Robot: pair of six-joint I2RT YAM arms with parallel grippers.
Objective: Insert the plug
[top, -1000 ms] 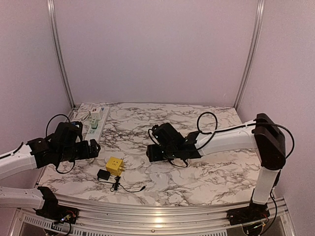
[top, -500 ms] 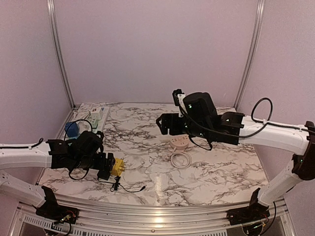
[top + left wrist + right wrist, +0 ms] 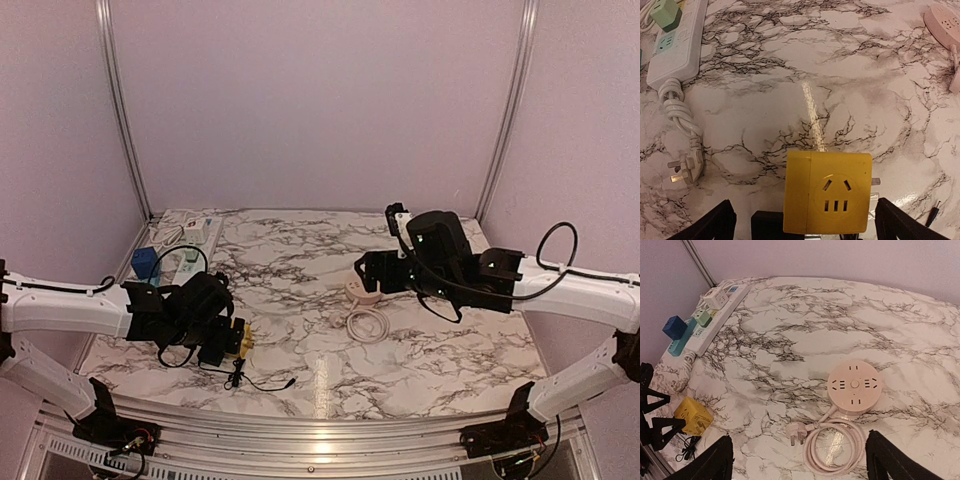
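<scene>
A yellow cube socket [image 3: 827, 192] lies on the marble table, its holes facing the left wrist camera. My left gripper [image 3: 805, 227] is open, one finger on each side of the cube and apart from it. A black plug adapter [image 3: 767, 225] with a thin cable sits just left of the cube. In the top view the left gripper [image 3: 225, 340] hovers over the cube [image 3: 243, 338]. My right gripper [image 3: 800, 465] is open and empty, raised above a round pink socket [image 3: 854, 385] with a coiled cord and pink plug [image 3: 796, 432].
A long white power strip [image 3: 715, 320] with green and white cubes plugged in runs along the left edge. Its white plug [image 3: 690, 162] and bundled cord lie near the yellow cube. The black adapter's cable [image 3: 262, 382] trails toward the front rail.
The left arm has swung right and forward so its fingers flank the yellow cube. The right arm has lifted and drawn back to the right, uncovering the pink socket, and its jaws have widened.
</scene>
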